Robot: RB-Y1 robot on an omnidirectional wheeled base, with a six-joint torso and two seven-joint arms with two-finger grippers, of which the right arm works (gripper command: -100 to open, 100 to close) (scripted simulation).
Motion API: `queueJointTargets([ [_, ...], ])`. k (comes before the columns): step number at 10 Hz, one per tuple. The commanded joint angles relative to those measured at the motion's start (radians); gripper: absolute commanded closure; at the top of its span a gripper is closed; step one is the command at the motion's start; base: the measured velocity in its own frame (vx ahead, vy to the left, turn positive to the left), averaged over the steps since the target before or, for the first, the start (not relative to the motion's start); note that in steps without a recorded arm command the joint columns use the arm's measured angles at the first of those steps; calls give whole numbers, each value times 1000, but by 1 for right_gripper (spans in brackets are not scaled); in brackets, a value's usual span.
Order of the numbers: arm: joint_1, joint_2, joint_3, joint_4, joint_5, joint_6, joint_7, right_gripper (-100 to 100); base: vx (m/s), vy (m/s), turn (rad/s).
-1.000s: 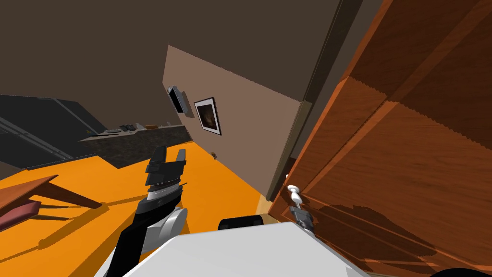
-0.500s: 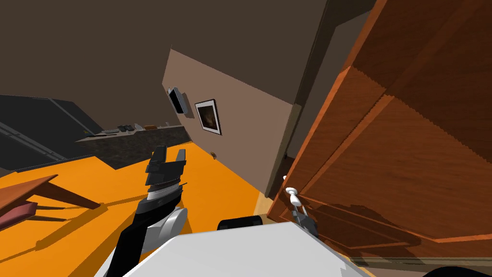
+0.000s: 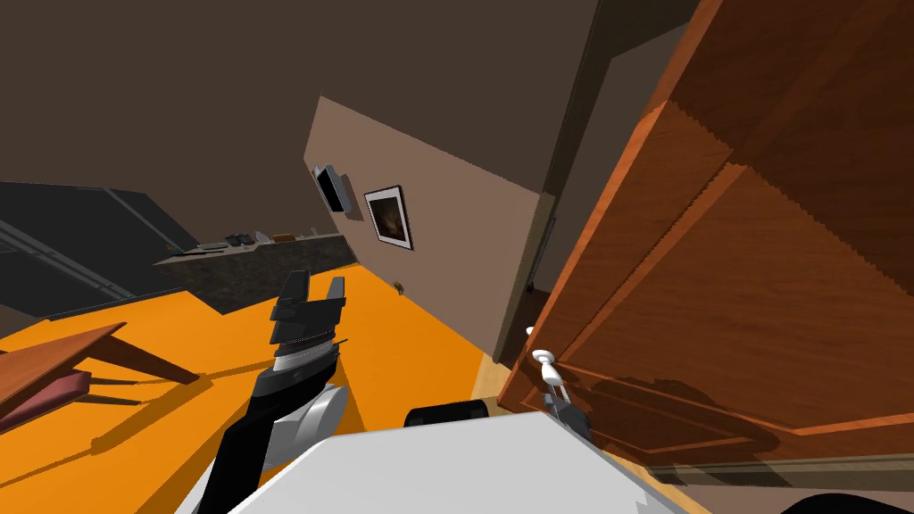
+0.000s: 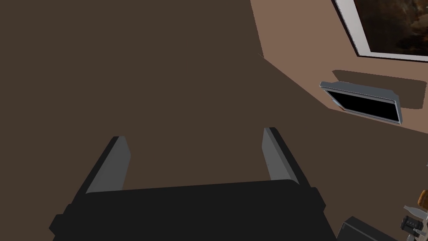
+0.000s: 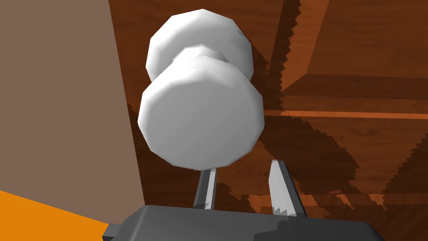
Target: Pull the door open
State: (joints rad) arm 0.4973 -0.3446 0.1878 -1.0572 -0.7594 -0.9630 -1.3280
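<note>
The reddish-brown panelled wooden door (image 3: 759,268) is standing ajar on my right, the left claw (image 4: 194,134) is hovering wide open above the orange floor (image 3: 178,357), and the right claw (image 5: 242,165) is open just below the white round doorknob (image 5: 200,121) at the door's edge.

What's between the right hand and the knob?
Nothing: the right wrist view shows the white knob overlapping the right hand, with no object between them. The head view agrees.

door (image 3: 759,294): reddish grained wood | knob (image 5: 200,121): plain white, smooth, matt | floor (image 3: 223,344): flat orange, matt
</note>
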Motion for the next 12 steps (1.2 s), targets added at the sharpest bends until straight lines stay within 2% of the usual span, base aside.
queueJointTargets([
  [1, -3, 3, 14, -34, 1, -27, -16, -100, -32, 19, 3],
  [6, 12, 4, 27, -50, -11, -45, -44, -100, -41, 23, -1],
  [11, 14, 4, 29, -53, -13, -48, -49, -100, -10, 7, 0],
  [12, 33, 2, 26, -34, -20, -23, -46, -100, -2, -24, -23],
])
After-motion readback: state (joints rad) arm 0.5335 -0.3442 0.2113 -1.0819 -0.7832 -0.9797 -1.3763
